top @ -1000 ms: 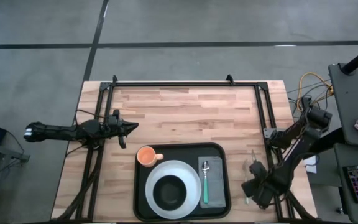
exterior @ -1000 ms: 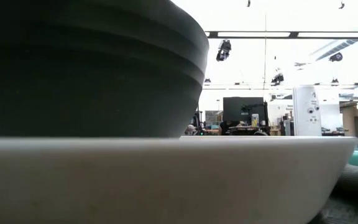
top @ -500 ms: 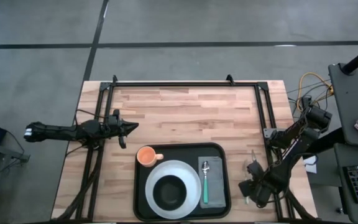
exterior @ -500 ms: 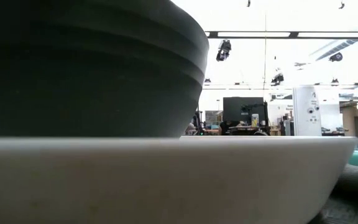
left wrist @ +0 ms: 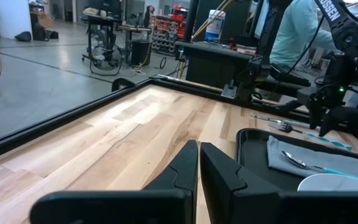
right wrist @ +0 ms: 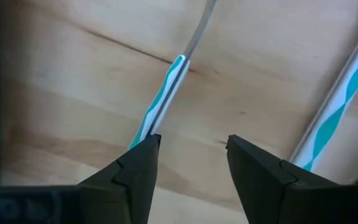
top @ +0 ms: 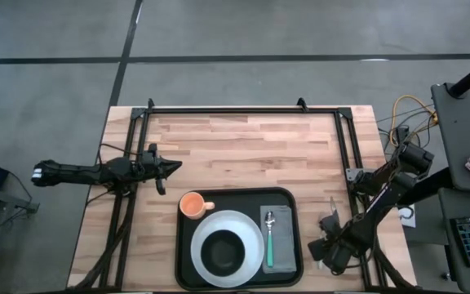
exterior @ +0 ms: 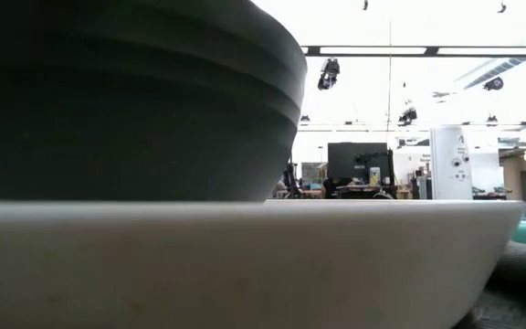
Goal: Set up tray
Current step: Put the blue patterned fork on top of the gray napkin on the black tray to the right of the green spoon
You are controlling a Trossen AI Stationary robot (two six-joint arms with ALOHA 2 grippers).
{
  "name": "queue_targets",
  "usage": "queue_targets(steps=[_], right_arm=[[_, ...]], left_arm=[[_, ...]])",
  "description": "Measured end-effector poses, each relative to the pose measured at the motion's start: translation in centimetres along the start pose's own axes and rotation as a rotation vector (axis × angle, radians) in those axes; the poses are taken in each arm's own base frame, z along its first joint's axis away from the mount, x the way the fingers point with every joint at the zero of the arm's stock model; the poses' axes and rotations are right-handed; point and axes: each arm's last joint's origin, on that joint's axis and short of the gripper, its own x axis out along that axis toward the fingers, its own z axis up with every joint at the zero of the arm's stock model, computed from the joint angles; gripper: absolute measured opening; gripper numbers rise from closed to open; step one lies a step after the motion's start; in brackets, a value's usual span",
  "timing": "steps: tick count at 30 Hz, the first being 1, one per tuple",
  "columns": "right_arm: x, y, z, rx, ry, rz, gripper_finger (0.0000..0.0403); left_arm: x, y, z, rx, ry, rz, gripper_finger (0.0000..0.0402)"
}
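Note:
The black tray (top: 239, 196) lies at the table's near middle. It carries an orange cup (top: 191, 204), a white plate (top: 247, 229) with a dark bowl (top: 222, 251) standing in it, and a grey napkin (top: 277, 245) with a teal-handled spoon (top: 269, 241) on top. My right gripper (top: 326, 250) (right wrist: 188, 155) is open, low over the wood just right of the tray. Two utensils with teal-and-white striped handles (right wrist: 165, 93) (right wrist: 337, 109) lie on the table there. One handle runs under one finger, the other lies outside the other finger. My left gripper (top: 170, 166) (left wrist: 199, 155) is shut, left of the tray's far corner. My right gripper comes from above, pointing down. One fingertip (right wrist: 143, 152) covers the free end of one striped handle (right wrist: 157, 115), which lies flat on the wood. I cannot tell whether the finger touches it.
A black frame rail (top: 243, 109) runs along the table's far edge and down both sides. The fork's tines (top: 330, 209) point toward the far edge, right of the tray. Bare wood (top: 251, 151) lies beyond the tray. A person in a teal shirt (left wrist: 297, 31) stands behind the right arm.
My right gripper has moved a little toward the table's near edge and toward the tray, staying over the striped utensils. Nothing on the tray has moved.

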Motion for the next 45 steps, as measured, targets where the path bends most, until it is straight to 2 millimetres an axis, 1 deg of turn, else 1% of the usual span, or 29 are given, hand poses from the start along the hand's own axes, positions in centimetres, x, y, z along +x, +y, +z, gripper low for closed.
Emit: queue_targets(steps=[8,16,19,28,32,37,44,45], right_arm=[[-1.1,1.1,-0.2,0.019,-0.017,0.076,0.0175],[-1.6,2.4,0.8,0.076,-0.043,0.126,0.0173],[-1.3,2.5,1.0,0.085,-0.051,0.116,0.0169],[1.1,2.5,0.6,0.067,-0.052,0.025,0.0151],[1.4,2.7,0.5,0.069,-0.048,0.030,0.0142],[1.5,2.7,0.5,0.068,-0.044,0.027,0.0112],[1.4,2.7,0.4,0.067,-0.028,0.020,0.0028],[1.4,2.7,0.4,0.064,-0.026,0.019,0.0021]], left_arm=[[0.0,0.0,0.0,0.000,0.000,0.001,0.0000],[0.0,0.0,0.0,0.000,0.000,0.000,0.0000],[0.0,0.0,0.0,0.000,0.000,0.000,0.0000],[0.0,0.0,0.0,0.000,0.001,0.000,0.0000],[0.0,0.0,0.0,0.000,0.001,0.000,0.0000],[0.0,0.0,0.0,0.000,0.001,0.000,0.0000],[0.0,0.0,0.0,0.000,0.001,0.000,0.0000],[0.0,0.0,0.0,0.000,0.001,0.001,0.0000]])
